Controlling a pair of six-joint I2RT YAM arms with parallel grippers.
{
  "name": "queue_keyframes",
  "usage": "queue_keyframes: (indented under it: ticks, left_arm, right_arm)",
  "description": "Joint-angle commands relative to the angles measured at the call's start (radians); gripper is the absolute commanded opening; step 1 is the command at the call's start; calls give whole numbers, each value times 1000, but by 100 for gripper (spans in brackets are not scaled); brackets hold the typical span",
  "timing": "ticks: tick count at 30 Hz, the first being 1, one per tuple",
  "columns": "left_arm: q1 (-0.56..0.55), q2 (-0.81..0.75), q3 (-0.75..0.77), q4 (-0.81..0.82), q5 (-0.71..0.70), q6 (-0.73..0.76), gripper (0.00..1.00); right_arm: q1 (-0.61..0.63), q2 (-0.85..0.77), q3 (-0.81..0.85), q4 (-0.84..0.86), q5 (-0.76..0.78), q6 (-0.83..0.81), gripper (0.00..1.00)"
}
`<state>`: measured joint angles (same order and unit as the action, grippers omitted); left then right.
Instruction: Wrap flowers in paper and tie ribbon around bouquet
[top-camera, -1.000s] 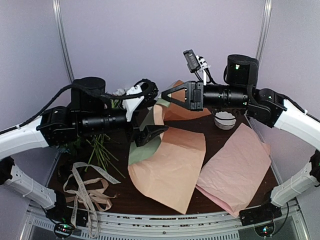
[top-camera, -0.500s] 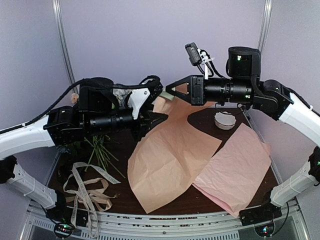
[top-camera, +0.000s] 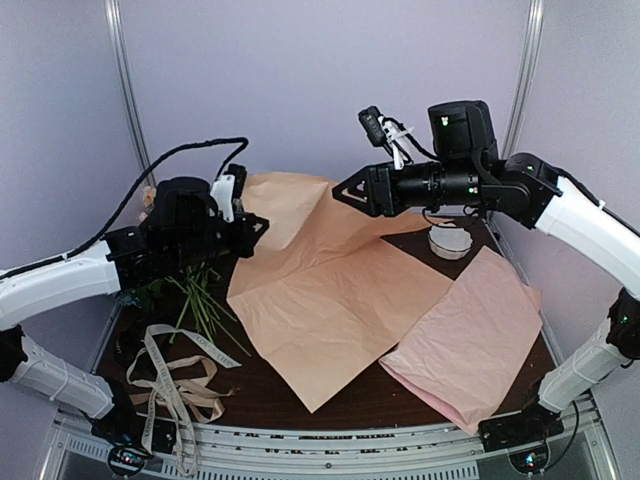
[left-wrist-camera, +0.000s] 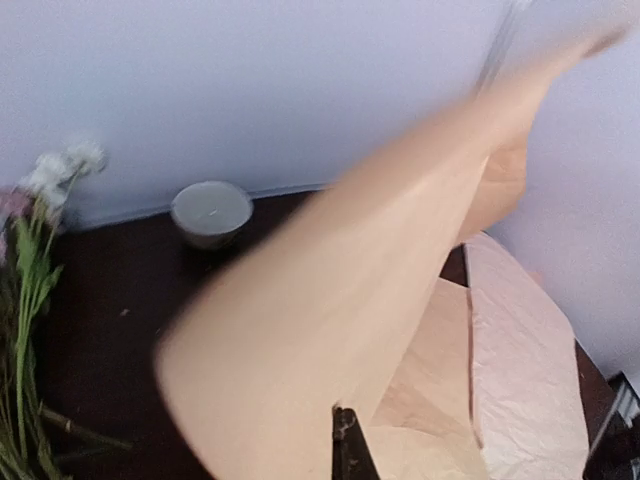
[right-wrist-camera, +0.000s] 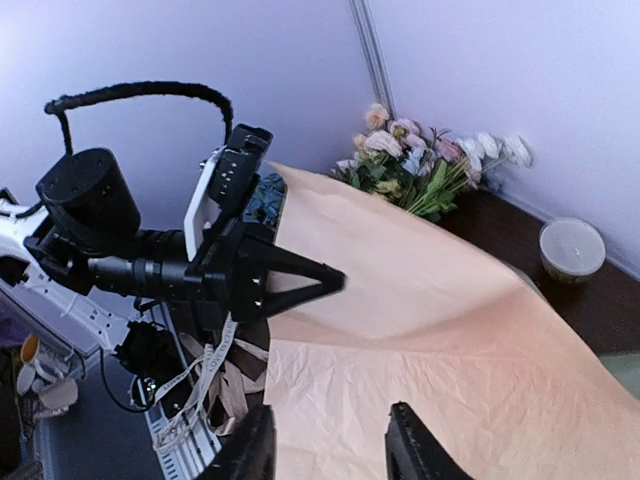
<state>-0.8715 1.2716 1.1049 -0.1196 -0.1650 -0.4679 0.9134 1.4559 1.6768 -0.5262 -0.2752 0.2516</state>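
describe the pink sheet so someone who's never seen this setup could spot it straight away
Look at the dark table and go to its near right corner. The pink sheet lies flat there, beside the larger peach paper. It is the rosier of the two, and no gripper touches it, whereas the left gripper holds up the peach paper's far edge.

Left claw (top-camera: 258, 224) clamped the paper (top-camera: 330, 300); right claw (top-camera: 343, 192) released.
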Motion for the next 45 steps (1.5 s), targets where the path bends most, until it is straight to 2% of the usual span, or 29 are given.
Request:
queue_keyframes:
  ticks: [1,7,12,17,22,25,34,41,43,45]
  left_arm:
    - [93,-71,-220,88,-114,-348,0]
    - [181,-165,-451,92,-215,-574,0]
    - [240,-221,-584,66,-247,-704,0]
    - [260,-245,-600,9,-272,-674,0]
    - [262,-259,-575,-29,-296,-584,0]
    - [262,-263,-559,-54,-295,-529,0]
    - [264,-261,-560,-67,-274,-471,0]
    - [265,-217,-541,-40,-250,-437,0]
    - [265,-205,-534,-37,-245,-431,0]
    - [264,-198,-528,-40,-245,-422,0]
  right_arm:
    - [-79,-46,-106,-36,44,2,47]
    - [-296,-116,-372,-23,83,72,62]
    - [-486,-25,-492,-45,162,70,68]
    - [-565,267,-325,-192,174,-11,79]
    - [-601,526,-109,-309,161,-9,99]
    - [-601,646,-35,-371,145,-2,100]
    - [-536,758,-5,-439,23,5,98]
    - [-449,760,-19,-363,-162,45,94]
    - [-438,747,-14,-334,-195,64,90]
    - [-432,729,-15,-301,-219,84,76]
